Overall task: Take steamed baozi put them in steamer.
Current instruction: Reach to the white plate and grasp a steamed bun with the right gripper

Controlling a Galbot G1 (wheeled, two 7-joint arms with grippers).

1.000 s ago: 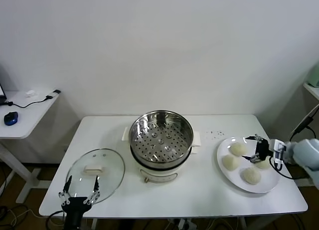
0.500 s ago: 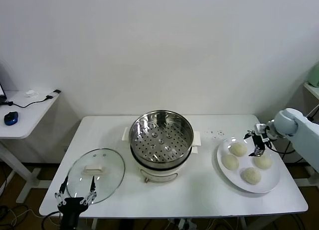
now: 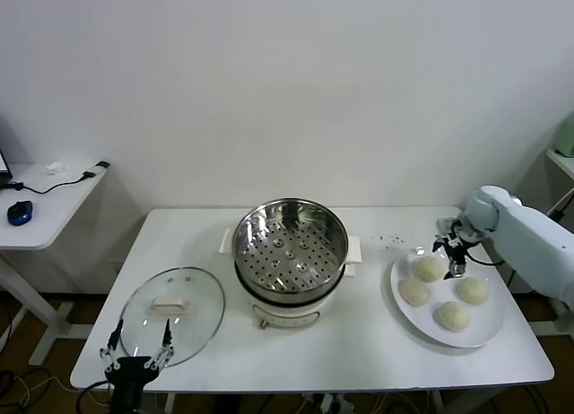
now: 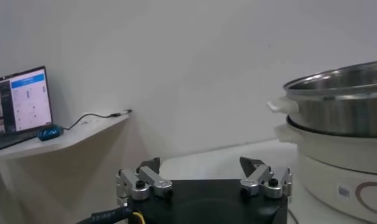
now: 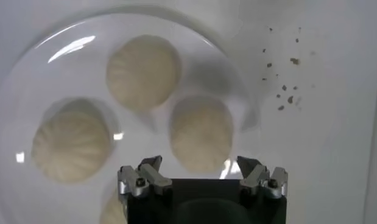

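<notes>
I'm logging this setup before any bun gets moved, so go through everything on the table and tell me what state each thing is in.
Steamer: uncovered, basket empty.
Glass lid: off, lying flat on the table.
Plate: holds all four buns.
Buns: none picked up yet.
Right gripper: open, over the plate's far bun.
Left gripper: open, at the table's front edge by the lid.

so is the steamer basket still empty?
Empty. The steamer shows only its bare perforated bottom; all four buns sit on the plate, right gripper open above them.
</notes>
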